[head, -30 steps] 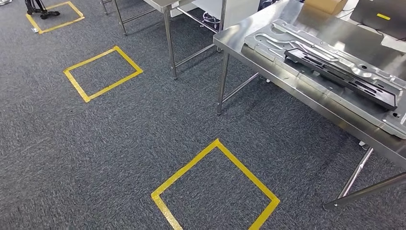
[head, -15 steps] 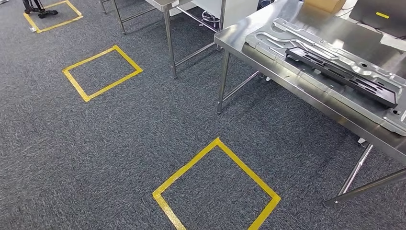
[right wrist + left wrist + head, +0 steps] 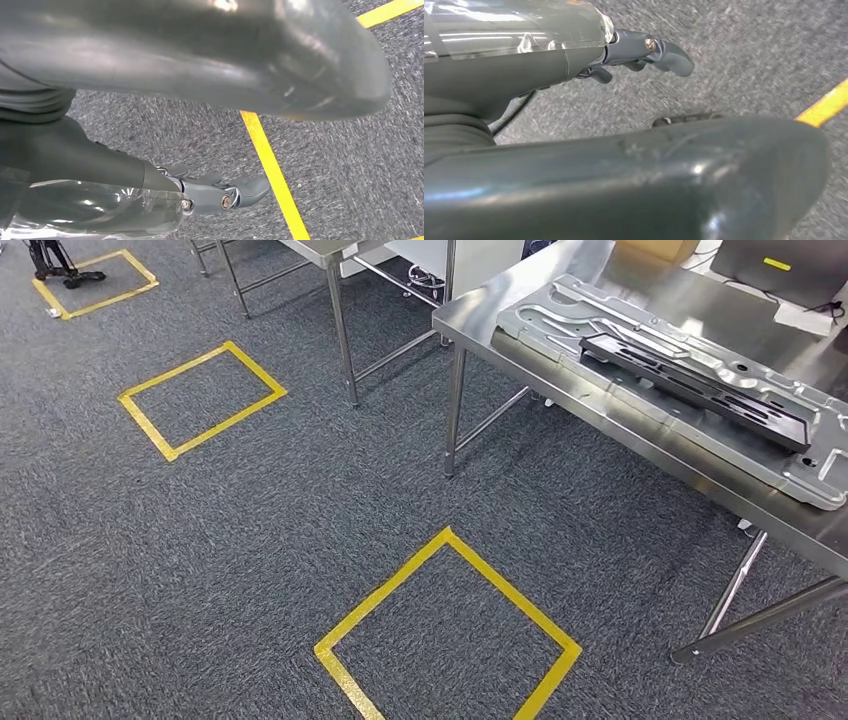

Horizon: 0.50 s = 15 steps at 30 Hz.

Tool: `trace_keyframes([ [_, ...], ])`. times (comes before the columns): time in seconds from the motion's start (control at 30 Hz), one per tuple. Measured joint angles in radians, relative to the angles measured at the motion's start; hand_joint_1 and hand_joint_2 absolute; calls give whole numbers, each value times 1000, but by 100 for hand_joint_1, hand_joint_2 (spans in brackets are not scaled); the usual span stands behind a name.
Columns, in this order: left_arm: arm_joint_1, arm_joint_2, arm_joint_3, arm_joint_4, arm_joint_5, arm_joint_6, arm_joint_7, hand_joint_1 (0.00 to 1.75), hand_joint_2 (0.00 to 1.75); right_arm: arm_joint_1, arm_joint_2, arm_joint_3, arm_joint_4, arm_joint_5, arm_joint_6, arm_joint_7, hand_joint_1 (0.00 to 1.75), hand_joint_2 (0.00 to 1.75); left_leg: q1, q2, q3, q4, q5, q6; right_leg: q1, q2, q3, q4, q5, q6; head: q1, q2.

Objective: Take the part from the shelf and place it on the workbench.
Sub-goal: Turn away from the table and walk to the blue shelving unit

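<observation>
The workbench (image 3: pixel 640 425) serves as the reference landmark. On its top lies a large stamped metal panel (image 3: pixel 800 472), and on that panel rests a long black part (image 3: pixel 700 390), lying flat and running lengthwise along the bench.

Handling estimate: the part appears rigid, flat and fairly heavy for its size, with slotted openings along its length. Its painted surface may be smooth. A hold near the middle of its length, or one at each end, would keep it level.

The left hand (image 3: pixel 644 52) hangs over the carpet, away from the workbench. It carries nothing; its fingers are loosely curled yet apart. The right hand (image 3: pixel 220 192) hangs likewise beside a yellow floor line (image 3: pixel 272 170), holding nothing.
</observation>
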Motion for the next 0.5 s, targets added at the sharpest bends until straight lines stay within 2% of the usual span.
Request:
trace_keyframes([
  [0.07,0,0,0,0,0,0,0,0,0,0,1,-3,0,0,-1,0,0,0,-2,2,-1,-5,5,15,-2,0,-2,2,0,12,0,0],
  [0.13,-1,0,1,0,0,1,0,0,0,0,1,-4,0,0,-1,0,0,0,-1,6,0,-13,13,30,-5,-5,-16,35,-26,22,0,0],
  [0.17,-1,-1,1,0,0,1,0,0,0,0,1,-5,0,0,-2,0,0,0,0,9,-1,-16,16,35,-6,-7,-37,81,-55,26,1,0],
  [0.23,0,-1,1,0,0,2,0,0,0,0,1,-5,1,0,-2,0,0,0,-2,14,-6,-16,18,40,-6,-10,-99,209,-120,31,1,0],
  [0.27,1,-1,1,0,1,2,0,0,0,1,1,-5,1,0,-2,0,0,0,-3,16,-8,-15,18,41,-6,-11,-123,260,-137,32,1,0],
  [0.3,2,-1,1,0,1,2,0,0,0,1,1,-5,1,0,-2,0,0,0,-4,18,-9,-14,18,41,-6,-11,-131,277,-134,32,1,0],
  [0.33,2,-1,1,0,1,2,0,0,0,2,1,-5,2,0,-2,0,0,0,-5,19,-9,-14,18,41,-6,-12,-118,254,-111,29,1,0],
  [0.4,1,-2,1,0,1,2,0,0,0,2,1,-6,2,1,-5,0,0,0,-7,20,-6,-13,17,39,-4,-16,-51,121,-44,19,1,0],
  [0.43,1,-3,1,0,1,2,0,0,0,1,1,-6,2,3,-9,1,0,0,-9,20,-6,-12,17,37,-1,-20,-19,57,-21,13,1,0],
  [0.47,0,-3,1,0,0,2,0,0,0,0,1,-6,2,5,-13,2,0,0,-10,20,-6,-10,15,34,2,-22,1,12,-8,8,0,0],
  [0.5,0,-4,1,0,0,2,0,0,0,-1,1,-6,2,9,-18,3,0,0,-13,21,-7,-9,14,33,4,-23,9,-8,-6,8,0,0],
])
